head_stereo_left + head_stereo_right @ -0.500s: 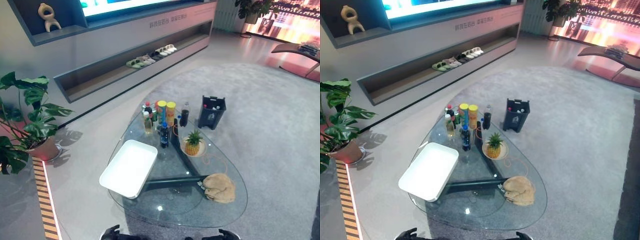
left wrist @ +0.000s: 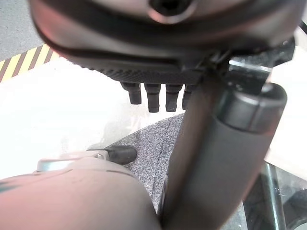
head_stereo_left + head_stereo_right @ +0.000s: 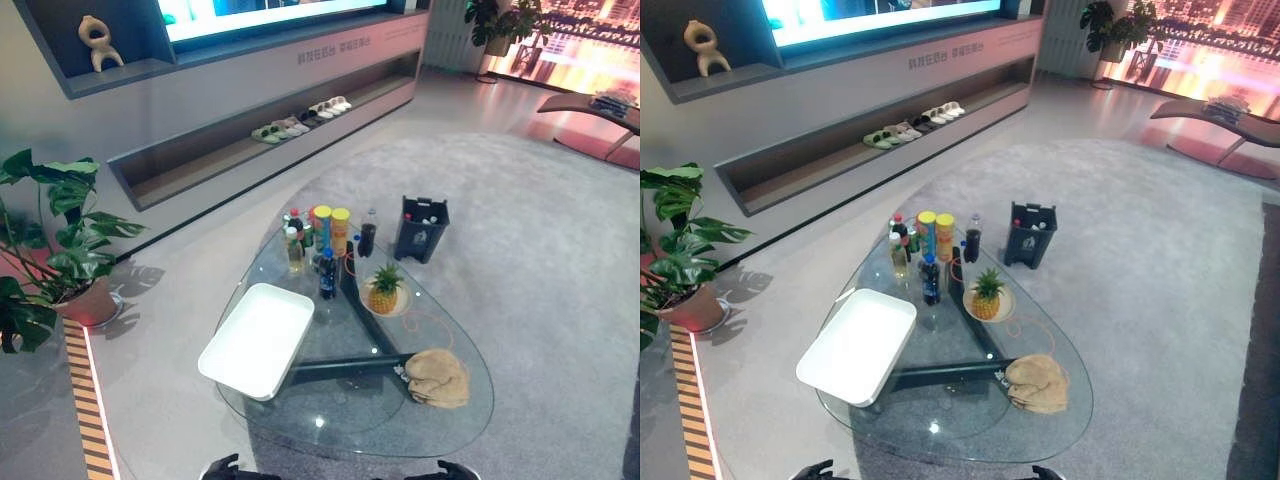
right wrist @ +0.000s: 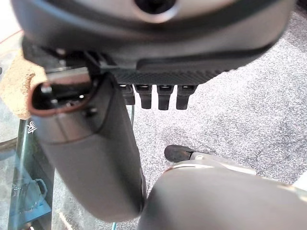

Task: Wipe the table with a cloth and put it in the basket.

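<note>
The cloth [image 3: 437, 377] is a tan, crumpled heap lying on the near right part of the glass table [image 3: 340, 428], just past the dark frame under the glass. It is well apart from the dark basket [image 3: 424, 228], which stands on the grey carpet beyond the table's far edge. A white tray [image 3: 258, 338] takes the table's left side, and a pineapple [image 3: 385, 287] and a cluster of bottles [image 3: 320, 240] stand further back. My left hand [image 2: 153, 76] and my right hand [image 4: 163, 76] both are held up high at the near edge, short of the table. The fingers of each are relaxed and hold nothing, the thumbs out straight.
</note>
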`<state>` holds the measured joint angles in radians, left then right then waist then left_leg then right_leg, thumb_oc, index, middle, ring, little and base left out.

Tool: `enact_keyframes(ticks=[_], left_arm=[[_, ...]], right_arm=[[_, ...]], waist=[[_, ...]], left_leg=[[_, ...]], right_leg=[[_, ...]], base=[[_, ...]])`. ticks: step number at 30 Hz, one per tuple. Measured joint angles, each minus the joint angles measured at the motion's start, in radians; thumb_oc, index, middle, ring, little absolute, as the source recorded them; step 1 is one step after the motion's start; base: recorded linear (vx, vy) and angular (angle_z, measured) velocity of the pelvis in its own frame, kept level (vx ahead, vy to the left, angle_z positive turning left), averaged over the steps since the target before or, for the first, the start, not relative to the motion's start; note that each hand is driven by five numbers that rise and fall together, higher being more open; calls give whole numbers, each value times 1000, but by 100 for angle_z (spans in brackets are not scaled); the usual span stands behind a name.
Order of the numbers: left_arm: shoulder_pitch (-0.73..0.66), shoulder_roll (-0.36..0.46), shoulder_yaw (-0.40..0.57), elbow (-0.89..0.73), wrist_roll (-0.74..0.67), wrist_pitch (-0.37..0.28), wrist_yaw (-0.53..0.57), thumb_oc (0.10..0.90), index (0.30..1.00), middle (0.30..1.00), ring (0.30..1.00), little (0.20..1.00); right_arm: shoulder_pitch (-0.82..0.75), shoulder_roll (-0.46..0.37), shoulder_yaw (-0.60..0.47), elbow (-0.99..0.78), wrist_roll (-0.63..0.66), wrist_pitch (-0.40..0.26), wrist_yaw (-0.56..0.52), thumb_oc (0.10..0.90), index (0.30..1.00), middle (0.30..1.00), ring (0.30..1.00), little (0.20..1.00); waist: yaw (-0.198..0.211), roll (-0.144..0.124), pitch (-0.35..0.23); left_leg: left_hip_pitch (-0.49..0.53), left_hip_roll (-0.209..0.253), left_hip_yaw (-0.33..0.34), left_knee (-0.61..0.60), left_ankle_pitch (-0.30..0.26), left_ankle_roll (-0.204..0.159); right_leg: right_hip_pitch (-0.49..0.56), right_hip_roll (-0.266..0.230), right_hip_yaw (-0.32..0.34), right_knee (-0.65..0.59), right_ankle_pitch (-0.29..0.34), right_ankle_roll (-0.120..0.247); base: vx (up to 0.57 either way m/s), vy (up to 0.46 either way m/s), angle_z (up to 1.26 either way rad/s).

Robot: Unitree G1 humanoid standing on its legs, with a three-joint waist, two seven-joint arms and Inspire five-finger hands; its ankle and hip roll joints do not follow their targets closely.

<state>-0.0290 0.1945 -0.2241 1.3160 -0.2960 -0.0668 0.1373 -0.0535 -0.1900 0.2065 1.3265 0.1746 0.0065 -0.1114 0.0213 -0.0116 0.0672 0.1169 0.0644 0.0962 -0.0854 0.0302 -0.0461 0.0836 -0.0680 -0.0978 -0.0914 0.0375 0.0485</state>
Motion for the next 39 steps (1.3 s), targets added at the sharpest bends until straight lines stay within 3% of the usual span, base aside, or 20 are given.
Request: enact_keyframes(ticks=[9,14,22,26,34,39], left_arm=[[6,0,-1,-2,0,2,4,800,900,900,900,900],[33,6,-1,-52,-1,8,8,800,900,900,900,900],[58,18,2,-101,-5,9,28,800,900,900,900,900],[45,26,3,-121,-6,0,35,800,900,900,900,900],[-128,27,-39,-124,-87,-49,54,800,900,900,900,900],[-166,24,-59,-160,-116,-88,52,800,900,900,900,900]], right_arm=[[34,-4,46,-62,-18,-131,-64,800,900,900,900,900],[75,-16,94,-348,-20,-163,-125,800,900,900,900,900],[74,-48,109,-652,-58,-166,-214,800,900,900,900,900],[59,-71,109,-727,-100,-170,-306,800,900,900,900,900],[-115,-153,104,-768,-231,-157,-596,800,900,900,900,900],[-215,-169,89,-832,-354,-61,-753,800,900,900,900,900]], waist=[[-1,1,-6],[-7,0,-6],[-23,-15,13],[-25,-21,80],[-29,-9,298],[-31,20,389]], left_leg=[[0,0,0,0,0,0],[-9,0,3,-1,0,0],[-32,0,11,1,1,0],[-48,0,24,23,0,1],[-285,-9,13,166,-2,3],[-359,-16,7,200,-3,-2]], right_leg=[[0,0,0,0,2,1],[-12,1,5,0,0,3],[-38,1,15,2,9,8],[-55,1,23,16,14,6],[-280,-6,25,153,17,1],[-368,-12,32,212,7,-2]], base=[[-3,-1,0],[0,-11,-2],[4,1,-2],[-125,-18,-8],[-143,33,2],[-50,49,0]])
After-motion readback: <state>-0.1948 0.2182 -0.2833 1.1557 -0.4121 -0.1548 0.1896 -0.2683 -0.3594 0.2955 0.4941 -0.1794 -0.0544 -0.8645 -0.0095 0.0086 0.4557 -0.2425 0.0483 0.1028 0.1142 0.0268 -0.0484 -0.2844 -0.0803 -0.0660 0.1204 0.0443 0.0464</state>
